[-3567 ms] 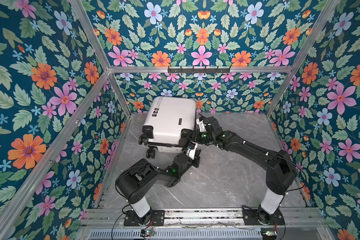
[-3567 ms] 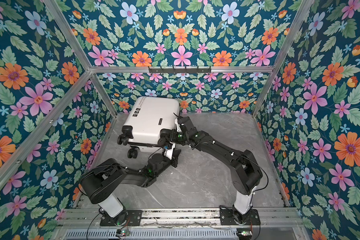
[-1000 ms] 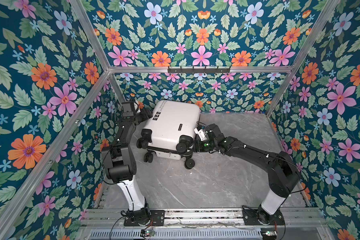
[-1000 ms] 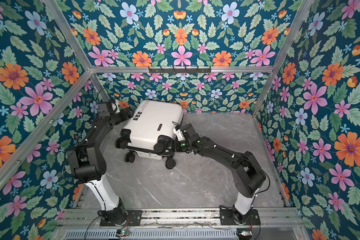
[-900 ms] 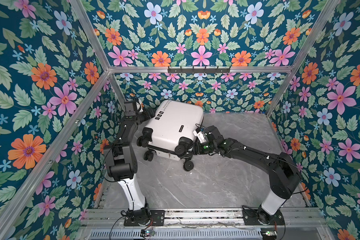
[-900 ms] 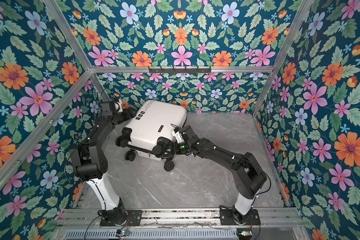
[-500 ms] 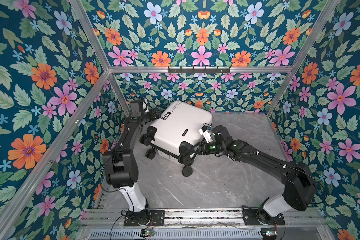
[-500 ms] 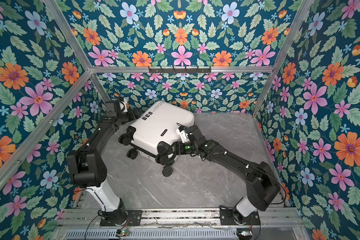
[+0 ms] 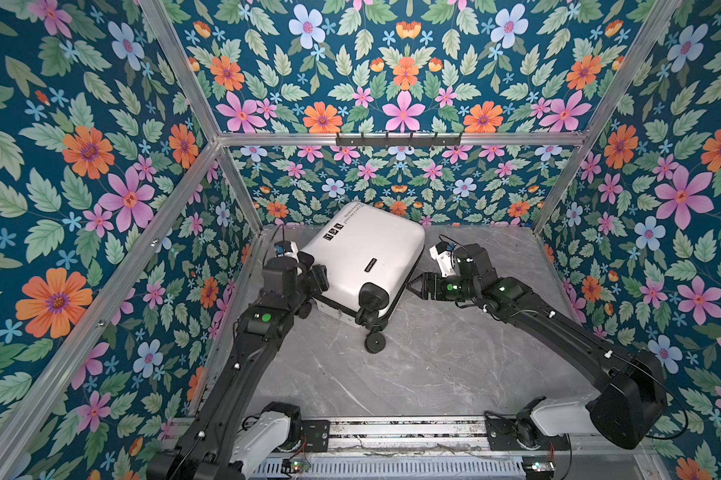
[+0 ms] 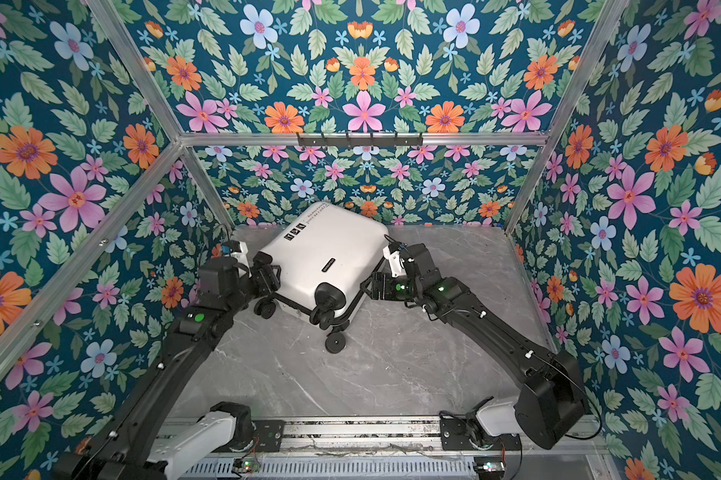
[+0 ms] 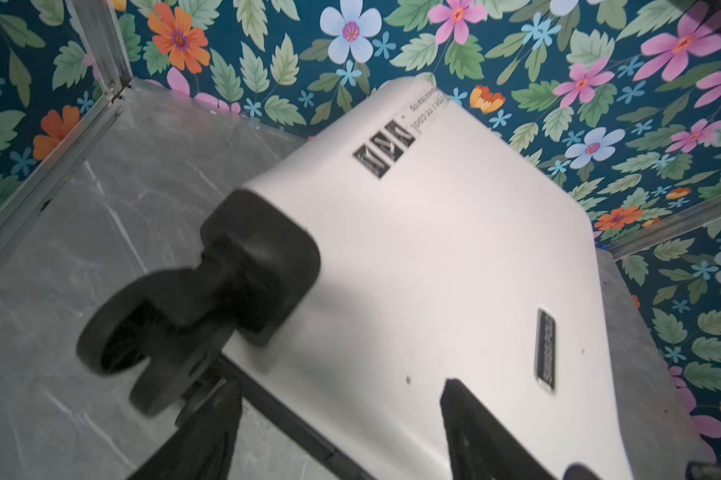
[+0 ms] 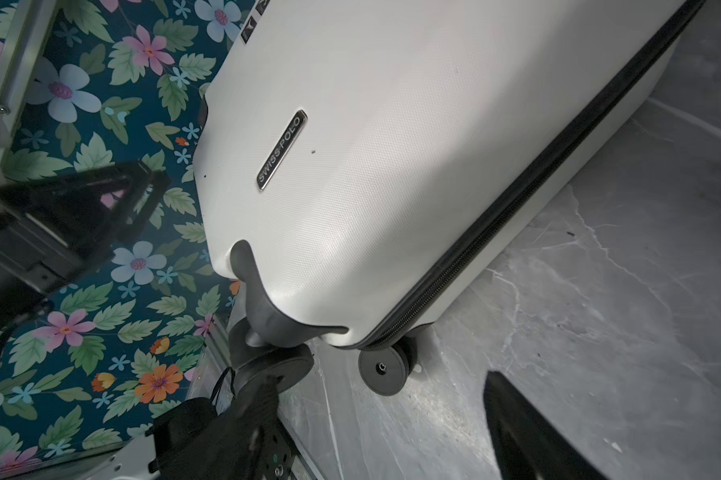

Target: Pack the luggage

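The luggage (image 9: 367, 249) (image 10: 329, 245) is a white hard-shell suitcase. It lies closed and turned diagonally at the back left of the grey table (image 9: 433, 365), with its black wheels toward the front. My left gripper (image 9: 320, 277) (image 11: 342, 415) is at its left wheel corner. Its jaws are wide apart, one finger over the white shell (image 11: 433, 257) and one beside the black zipper seam. My right gripper (image 9: 412, 286) (image 12: 381, 415) is open just off the suitcase's right side. The suitcase's right side lies in front of it.
Floral walls stand close behind and to the left of the suitcase, with aluminium posts at the corners. A black hook rail (image 9: 398, 139) is mounted on the back wall. The arm bases sit on a metal rail (image 9: 392, 432) along the front edge.
The suitcase has turned clockwise, its wheels swinging forward. My left gripper moved up to the wheel corner. My right gripper drew back from the shell and opened wider.
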Robot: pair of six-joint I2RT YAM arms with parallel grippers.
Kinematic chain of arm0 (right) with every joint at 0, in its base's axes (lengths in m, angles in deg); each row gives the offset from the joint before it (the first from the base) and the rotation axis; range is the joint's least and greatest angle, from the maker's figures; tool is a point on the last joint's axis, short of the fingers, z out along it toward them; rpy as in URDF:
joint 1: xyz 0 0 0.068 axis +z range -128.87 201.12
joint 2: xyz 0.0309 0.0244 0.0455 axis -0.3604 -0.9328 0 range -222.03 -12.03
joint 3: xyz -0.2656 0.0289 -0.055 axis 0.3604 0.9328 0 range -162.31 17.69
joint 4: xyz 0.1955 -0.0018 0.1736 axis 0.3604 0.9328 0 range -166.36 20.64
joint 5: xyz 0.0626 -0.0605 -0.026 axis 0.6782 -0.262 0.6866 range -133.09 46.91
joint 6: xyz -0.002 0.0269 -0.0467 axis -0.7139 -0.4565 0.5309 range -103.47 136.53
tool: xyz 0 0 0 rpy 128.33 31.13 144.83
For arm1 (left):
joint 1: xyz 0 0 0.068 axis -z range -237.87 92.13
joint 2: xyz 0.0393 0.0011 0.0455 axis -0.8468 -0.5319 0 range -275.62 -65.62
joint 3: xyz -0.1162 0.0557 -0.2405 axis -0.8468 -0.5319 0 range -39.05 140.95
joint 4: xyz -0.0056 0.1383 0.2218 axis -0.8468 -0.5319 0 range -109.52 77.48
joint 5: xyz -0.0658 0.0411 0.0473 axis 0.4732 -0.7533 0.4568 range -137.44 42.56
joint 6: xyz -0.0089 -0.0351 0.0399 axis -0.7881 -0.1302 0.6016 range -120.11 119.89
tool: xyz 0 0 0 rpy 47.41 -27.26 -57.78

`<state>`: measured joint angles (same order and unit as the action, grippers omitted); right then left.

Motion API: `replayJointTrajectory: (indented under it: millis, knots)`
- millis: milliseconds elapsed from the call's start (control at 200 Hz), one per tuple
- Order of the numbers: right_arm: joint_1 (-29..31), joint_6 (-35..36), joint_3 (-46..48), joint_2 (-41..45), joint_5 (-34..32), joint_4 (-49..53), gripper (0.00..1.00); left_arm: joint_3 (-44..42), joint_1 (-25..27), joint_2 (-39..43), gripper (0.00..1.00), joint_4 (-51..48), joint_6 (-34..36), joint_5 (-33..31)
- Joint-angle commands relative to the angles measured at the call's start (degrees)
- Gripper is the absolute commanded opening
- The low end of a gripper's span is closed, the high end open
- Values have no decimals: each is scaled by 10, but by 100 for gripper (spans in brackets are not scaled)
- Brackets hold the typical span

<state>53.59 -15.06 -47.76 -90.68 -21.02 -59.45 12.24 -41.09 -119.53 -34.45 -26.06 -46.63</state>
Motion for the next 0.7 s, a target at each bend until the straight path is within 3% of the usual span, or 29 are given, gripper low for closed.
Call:
replayJointTrajectory:
  millis: [0, 120, 260, 445, 540, 695]
  knots:
    - [0, -2, -3, 5, 5, 5, 79, -59, 44, 57, 74, -65, -50, -37]
    - [0, -2, 7, 11, 8, -1, 79, -159, 75, 114, 73, -21, -79, -35]
    - [0, -12, 23, 20, 9, -12, 78, -244, 94, 92, 76, 79, -65, -31]
    - [0, -31, 42, 34, 6, -29, 77, -403, 99, 69, 78, 385, -45, -62]
    - [0, -34, 50, 44, -1, -29, 77, -453, 107, 57, 77, 483, 7, -86]
    - [0, -30, 54, 52, -5, -21, 77, -520, 120, 44, 73, 670, 127, -68]
